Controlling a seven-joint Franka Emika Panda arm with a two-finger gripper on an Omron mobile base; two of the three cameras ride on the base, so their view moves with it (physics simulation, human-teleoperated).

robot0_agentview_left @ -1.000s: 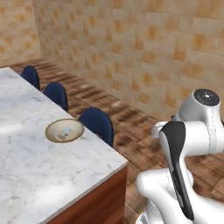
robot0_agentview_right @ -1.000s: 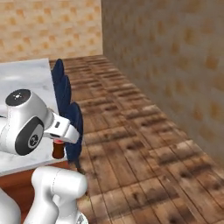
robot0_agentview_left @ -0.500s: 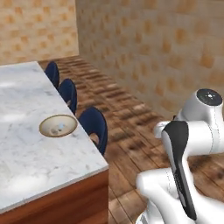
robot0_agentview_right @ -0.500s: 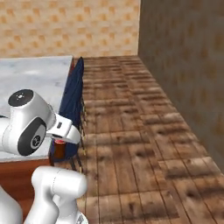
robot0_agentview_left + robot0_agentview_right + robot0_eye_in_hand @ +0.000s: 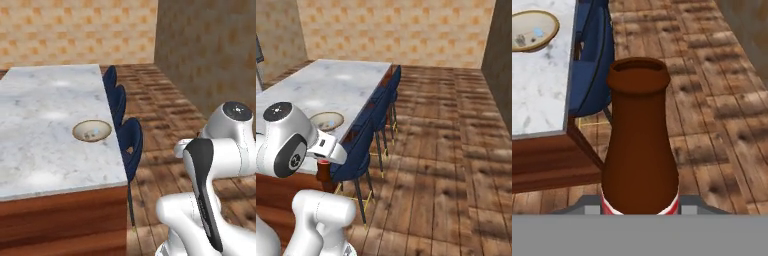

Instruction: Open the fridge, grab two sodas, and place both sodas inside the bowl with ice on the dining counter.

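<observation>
Hand view, brown red-labelled soda [image 5: 640, 150], seemingly gripped

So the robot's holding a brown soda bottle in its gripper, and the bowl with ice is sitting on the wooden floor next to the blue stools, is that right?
Not quite. The bowl with ice sits on the marble dining counter, not on the floor; the left base view shows it near the counter's edge, above the blue stools. The rest holds: the hand view shows the gripper shut on a brown soda bottle.
</observation>
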